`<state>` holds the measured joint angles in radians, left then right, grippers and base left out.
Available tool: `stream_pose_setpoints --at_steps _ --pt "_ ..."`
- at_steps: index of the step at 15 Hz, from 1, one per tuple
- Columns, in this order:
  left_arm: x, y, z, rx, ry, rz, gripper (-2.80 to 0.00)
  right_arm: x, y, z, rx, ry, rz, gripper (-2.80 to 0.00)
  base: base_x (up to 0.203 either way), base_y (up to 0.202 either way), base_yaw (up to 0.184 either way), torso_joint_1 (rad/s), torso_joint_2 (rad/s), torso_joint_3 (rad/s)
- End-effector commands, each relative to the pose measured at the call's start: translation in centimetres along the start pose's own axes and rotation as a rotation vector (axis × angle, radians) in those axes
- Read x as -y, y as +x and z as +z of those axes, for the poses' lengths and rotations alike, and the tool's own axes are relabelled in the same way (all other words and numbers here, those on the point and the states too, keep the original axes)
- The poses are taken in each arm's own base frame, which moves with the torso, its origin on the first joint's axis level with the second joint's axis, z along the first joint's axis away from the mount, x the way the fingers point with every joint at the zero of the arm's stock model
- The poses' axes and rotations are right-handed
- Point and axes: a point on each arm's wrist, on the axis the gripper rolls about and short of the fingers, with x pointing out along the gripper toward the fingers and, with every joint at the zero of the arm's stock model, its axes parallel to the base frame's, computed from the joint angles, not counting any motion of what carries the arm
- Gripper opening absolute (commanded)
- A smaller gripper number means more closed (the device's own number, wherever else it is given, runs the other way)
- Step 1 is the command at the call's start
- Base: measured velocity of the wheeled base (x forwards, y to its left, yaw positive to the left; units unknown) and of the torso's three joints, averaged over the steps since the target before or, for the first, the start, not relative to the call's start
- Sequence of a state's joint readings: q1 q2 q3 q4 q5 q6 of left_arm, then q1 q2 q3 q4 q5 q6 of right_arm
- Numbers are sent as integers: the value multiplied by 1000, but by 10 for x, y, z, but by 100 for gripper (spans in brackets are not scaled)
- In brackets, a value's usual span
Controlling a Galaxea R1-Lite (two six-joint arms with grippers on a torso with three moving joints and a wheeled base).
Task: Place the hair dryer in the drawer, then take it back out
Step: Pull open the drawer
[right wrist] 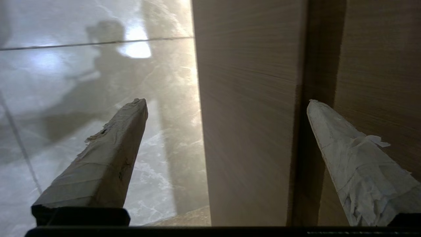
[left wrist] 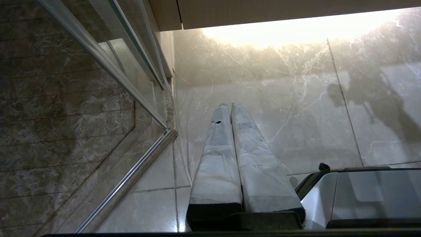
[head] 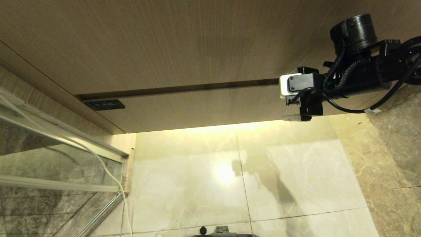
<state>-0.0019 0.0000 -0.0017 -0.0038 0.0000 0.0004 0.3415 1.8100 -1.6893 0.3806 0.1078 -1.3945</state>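
Right gripper wide open, holding nothing, at right end of drawer front. One finger over dark gap above drawer, other finger past bottom edge, over shiny floor tiles. Drawer shut, inside hidden. Hair dryer not seen. Left gripper pressed shut, well above floor beside glass shower door.
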Motion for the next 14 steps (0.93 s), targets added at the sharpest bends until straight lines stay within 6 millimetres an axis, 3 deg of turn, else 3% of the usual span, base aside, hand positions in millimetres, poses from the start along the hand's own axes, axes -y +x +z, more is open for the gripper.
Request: stream_pose_setpoints --at_steps 1,6,14 --pt "0 0 0 1 0 0 -280 0 15 -2 -2 2 -8 0 0 0 0 0 0 0" --pt "0 0 0 0 0 0 -280 3 24 -4 -3 7 -46 0 0 0 0 0 0 0" --pt "0 0 0 1 0 0 -280 1 55 -9 -79 58 -51 0 0 0 0 0 0 0"
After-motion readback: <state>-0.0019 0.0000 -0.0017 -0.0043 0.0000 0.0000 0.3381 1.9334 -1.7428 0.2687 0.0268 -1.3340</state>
